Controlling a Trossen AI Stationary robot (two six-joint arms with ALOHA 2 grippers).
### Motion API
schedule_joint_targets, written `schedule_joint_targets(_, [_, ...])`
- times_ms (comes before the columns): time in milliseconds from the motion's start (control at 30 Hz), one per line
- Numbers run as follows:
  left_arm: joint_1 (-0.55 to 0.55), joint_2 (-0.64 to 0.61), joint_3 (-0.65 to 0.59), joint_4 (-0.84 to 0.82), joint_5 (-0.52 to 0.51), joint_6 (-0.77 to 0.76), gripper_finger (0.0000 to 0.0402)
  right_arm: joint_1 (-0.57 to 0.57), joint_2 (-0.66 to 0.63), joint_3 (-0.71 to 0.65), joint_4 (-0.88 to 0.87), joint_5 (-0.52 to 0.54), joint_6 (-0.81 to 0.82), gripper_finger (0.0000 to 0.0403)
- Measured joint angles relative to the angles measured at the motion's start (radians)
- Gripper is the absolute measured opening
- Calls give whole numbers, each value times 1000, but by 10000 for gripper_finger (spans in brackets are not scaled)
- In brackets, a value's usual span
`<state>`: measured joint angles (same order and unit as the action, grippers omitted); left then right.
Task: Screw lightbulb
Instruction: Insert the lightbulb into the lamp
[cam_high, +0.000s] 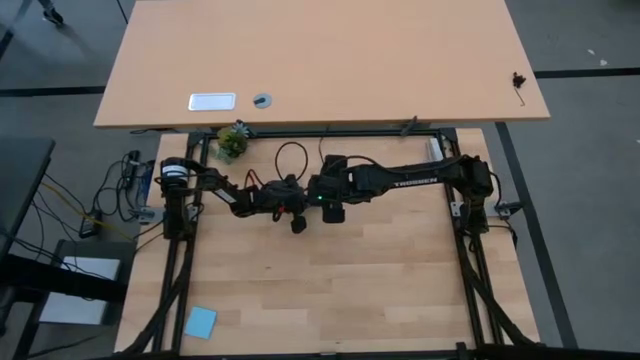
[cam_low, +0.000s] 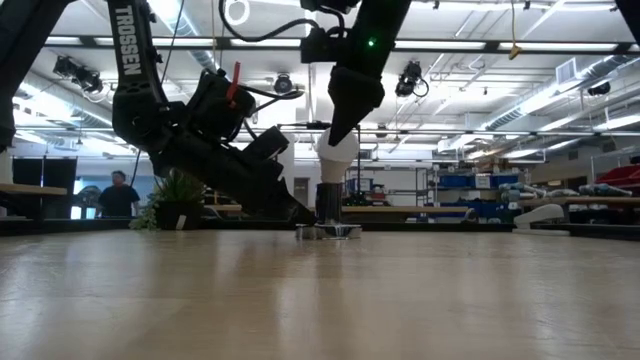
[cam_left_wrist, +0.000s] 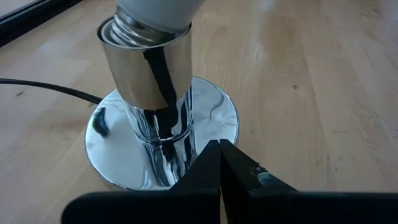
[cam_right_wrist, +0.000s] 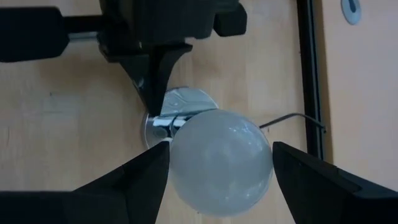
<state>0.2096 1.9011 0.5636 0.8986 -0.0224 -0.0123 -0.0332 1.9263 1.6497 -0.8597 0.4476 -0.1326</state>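
Note:
The lightbulb (cam_low: 338, 156), white and pear-shaped, stands upright with its screw base (cam_left_wrist: 140, 26) in the top of a chrome socket (cam_left_wrist: 149, 81). The socket stands on its round mirror disc (cam_left_wrist: 214, 115) on the wooden table, and a black cord (cam_left_wrist: 43, 87) runs off from it. My right gripper (cam_right_wrist: 221, 152) comes from above and is open around the bulb. My left gripper (cam_left_wrist: 219, 149) is shut and slants down to the socket's disc, as the low view (cam_low: 300, 213) also shows. My left gripper has its shut fingertips (cam_left_wrist: 211, 155) down on the socket's disc (cam_left_wrist: 205, 134), right beside the foot of the stem. It slants down from the table's left. The socket stands upright on the table. My right gripper has the bulb's round glass head (cam_right_wrist: 186, 155) between its two open fingers, one on each side. The fingers point down from above. The bulb stands upright, its screw base in the socket's mouth.
A blue note (cam_high: 200, 322) lies near the table's front left corner. A small potted plant (cam_high: 232, 142) stands at the far edge. A second table (cam_high: 320, 60) lies beyond it. A person (cam_low: 118, 192) stands far off in the room.

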Motion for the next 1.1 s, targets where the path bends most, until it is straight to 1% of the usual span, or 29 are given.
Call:
schedule_joint_targets(200, [1, 0, 0, 1, 21, 5, 1, -18, 0, 1, 14, -10, -18, 278])
schedule_joint_targets(333, [1, 0, 0, 0, 28, 6, 1, -36, -2, 2, 35, -43, -52, 272])
schedule_joint_targets(533, [2, 0, 0, -1, 43, 11, 1, -80, -5, 2, 84, -145, -103, 270])
schedule_joint_targets(700, [2, 0, 0, -3, 51, 12, 1, -133, -15, 3, 85, -254, -107, 269])
schedule_joint_targets(967, [2, 0, 0, -8, 59, 12, 1, -242, -29, 3, 82, -458, -35, 260])
schedule_joint_targets(1100, [1, 0, 0, -7, 61, 12, 1, -275, -29, 2, 80, -521, 7, 259])
